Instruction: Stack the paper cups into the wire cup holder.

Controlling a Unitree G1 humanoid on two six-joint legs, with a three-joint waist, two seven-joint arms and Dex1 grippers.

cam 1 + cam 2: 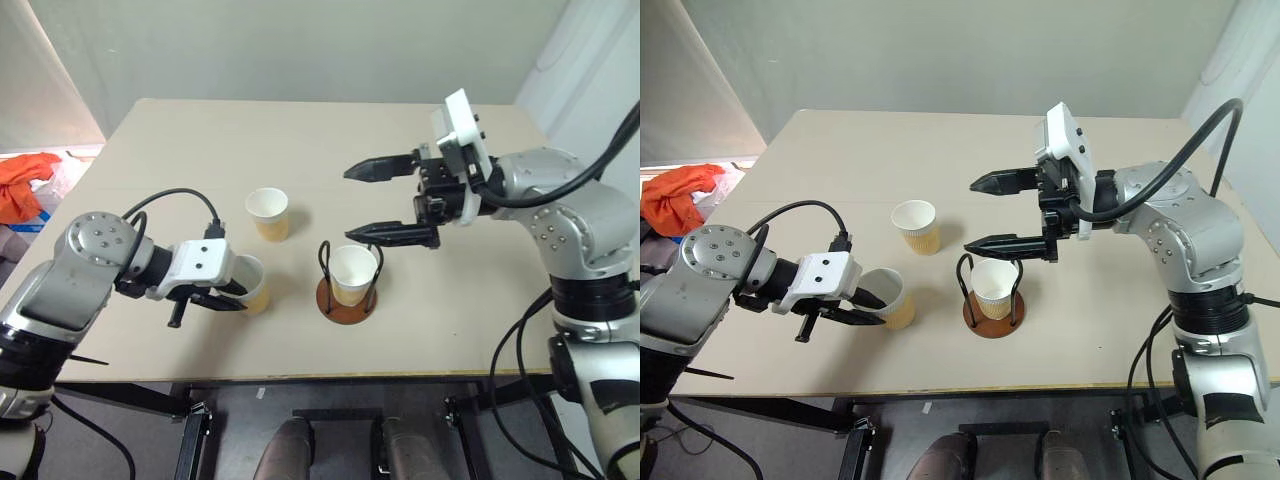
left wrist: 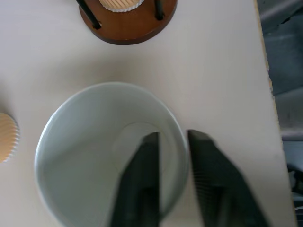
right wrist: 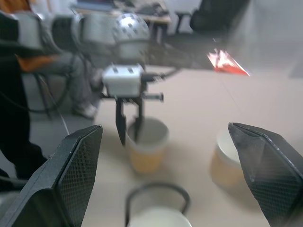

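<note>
Three tan paper cups with white insides stand on the table. At the near left, my left gripper is shut on the rim of one paper cup. One finger is inside this cup and the other lies outside the wall. A second cup stands free farther back. The third cup sits inside the wire cup holder, a brown disc with black wire loops. My right gripper hangs open above and slightly behind the holder, holding nothing.
The beige table has its near edge just in front of the holder and the held cup. An orange cloth lies off the table to the left.
</note>
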